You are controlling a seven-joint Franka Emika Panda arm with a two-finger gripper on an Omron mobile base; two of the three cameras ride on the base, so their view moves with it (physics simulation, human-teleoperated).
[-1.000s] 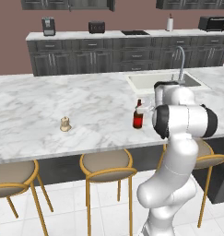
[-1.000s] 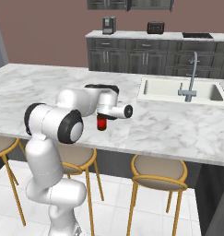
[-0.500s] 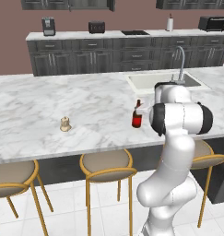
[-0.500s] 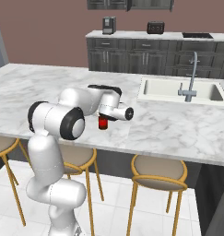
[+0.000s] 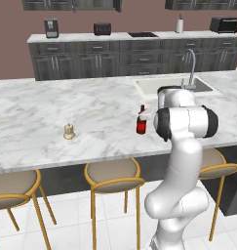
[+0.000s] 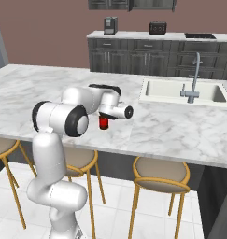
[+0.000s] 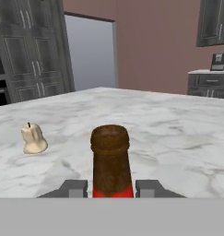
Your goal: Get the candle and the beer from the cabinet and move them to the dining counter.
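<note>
the jaws are clamped on the beer, one fingertip on each side of the bottle just below its neck, so the gripper holds it upright. in the left base view the beer hangs over the dining counter, near its front edge and beside the sink; whether its base is touching the marble or just above it cannot be told from these frames. the candle already stands on the dining counter, well apart from the bottle on the stool side, and it shows off to one side in the hand view. the main risk looks like the release: the bottle is slim and tall, so if the fingers part while its base is not flat on the marble, it could drop, rock and topple, then roll toward the front edge and off over the stools. a tilted hand at the moment of letting go would cause the same. dragging a finger against the glass as the arm backs away could also tip it. the candle seems far enough off to be safe from a fall. the faucet is behind the arm and not an obvious hazard.
</note>
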